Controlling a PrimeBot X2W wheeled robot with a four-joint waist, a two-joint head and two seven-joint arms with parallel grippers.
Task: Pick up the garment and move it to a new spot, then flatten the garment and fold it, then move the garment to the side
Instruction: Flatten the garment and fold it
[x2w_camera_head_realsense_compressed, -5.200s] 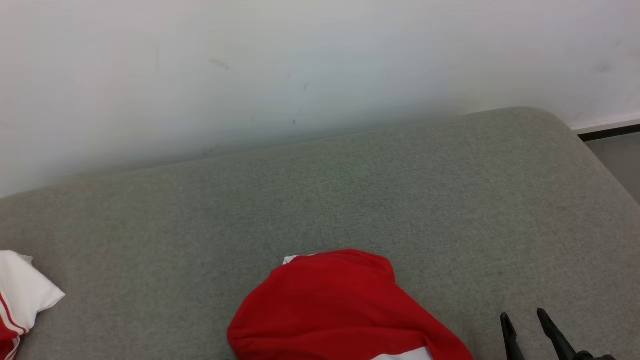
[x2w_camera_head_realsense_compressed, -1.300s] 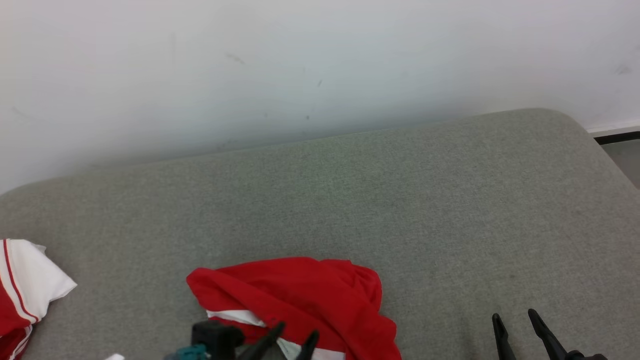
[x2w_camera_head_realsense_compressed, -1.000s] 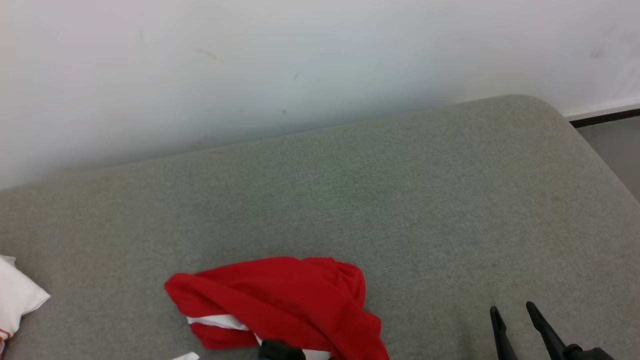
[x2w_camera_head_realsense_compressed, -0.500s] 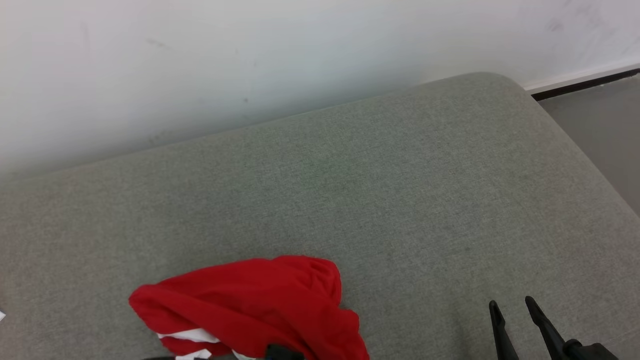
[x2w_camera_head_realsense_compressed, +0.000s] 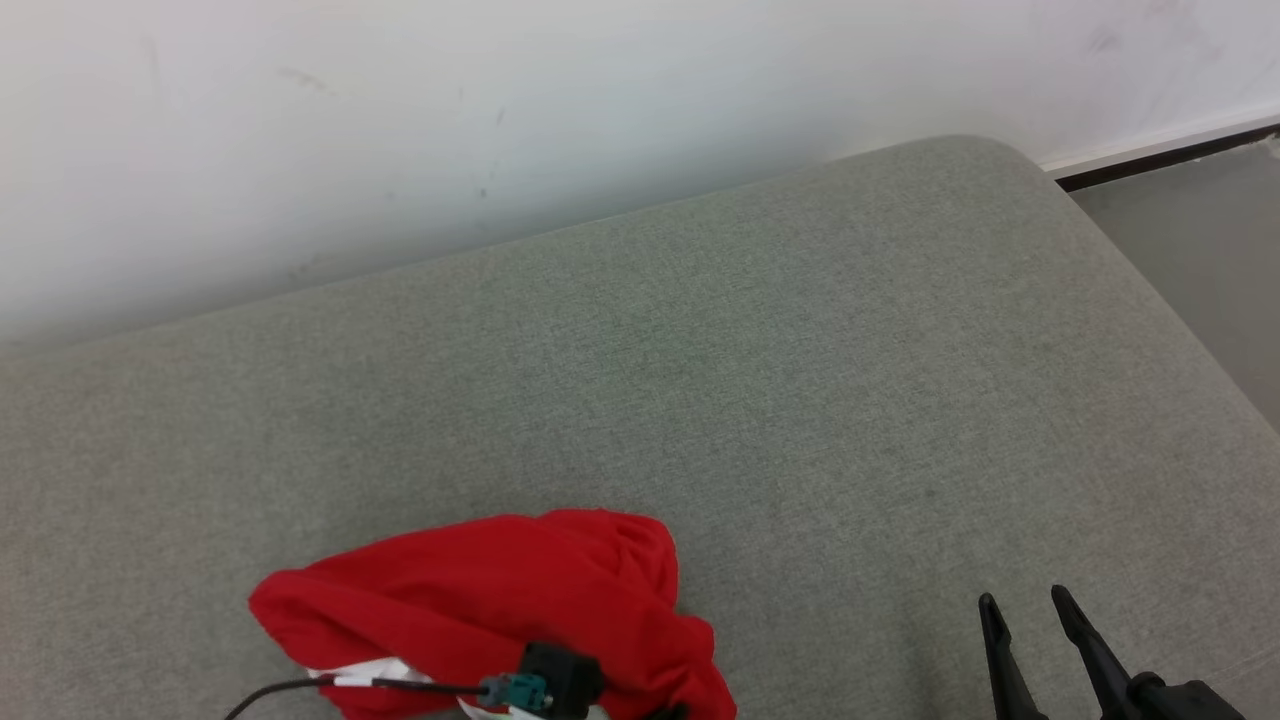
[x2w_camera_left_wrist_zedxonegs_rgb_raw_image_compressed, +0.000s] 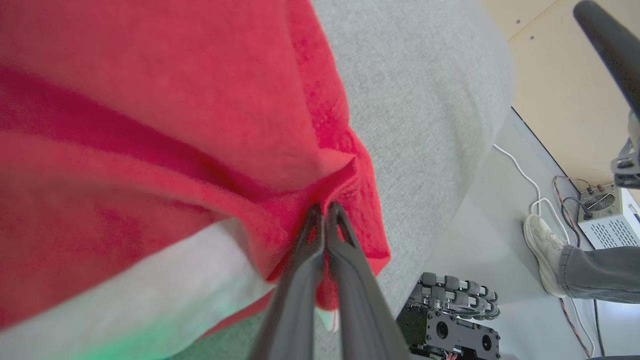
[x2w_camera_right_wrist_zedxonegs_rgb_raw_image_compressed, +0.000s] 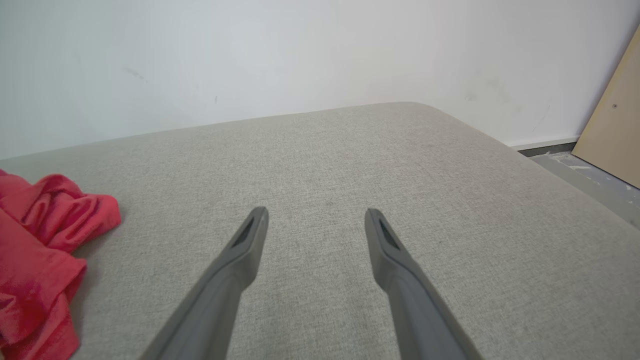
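The garment (x2w_camera_head_realsense_compressed: 480, 590) is red with a white band and lies crumpled on the grey cushion (x2w_camera_head_realsense_compressed: 760, 380), near its front edge. In the left wrist view my left gripper (x2w_camera_left_wrist_zedxonegs_rgb_raw_image_compressed: 324, 207) is shut on a pinched fold of the garment (x2w_camera_left_wrist_zedxonegs_rgb_raw_image_compressed: 150, 125), fingers pressed together. Its dark wrist block (x2w_camera_head_realsense_compressed: 562, 678) with a teal plug and a black cable sits over the garment's near edge. My right gripper (x2w_camera_head_realsense_compressed: 1025, 603) stands open to the garment's right, apart from it, above bare cushion. In the right wrist view the right gripper (x2w_camera_right_wrist_zedxonegs_rgb_raw_image_compressed: 315, 220) holds nothing, with the garment (x2w_camera_right_wrist_zedxonegs_rgb_raw_image_compressed: 35, 250) at far left.
A white wall (x2w_camera_head_realsense_compressed: 500, 100) backs the cushion. The cushion's rounded right end drops to grey floor (x2w_camera_head_realsense_compressed: 1200, 250). The left wrist view shows a person's shoe (x2w_camera_left_wrist_zedxonegs_rgb_raw_image_compressed: 542, 250), white cable, a grey electronics box (x2w_camera_left_wrist_zedxonegs_rgb_raw_image_compressed: 610, 220) and my wheeled base (x2w_camera_left_wrist_zedxonegs_rgb_raw_image_compressed: 450, 310). A tan board (x2w_camera_right_wrist_zedxonegs_rgb_raw_image_compressed: 615, 130) leans at right.
My left gripper has shut on the red garment. The head camera has swung right, so the white-and-red cloth at the left has left the picture. The right gripper stays open.
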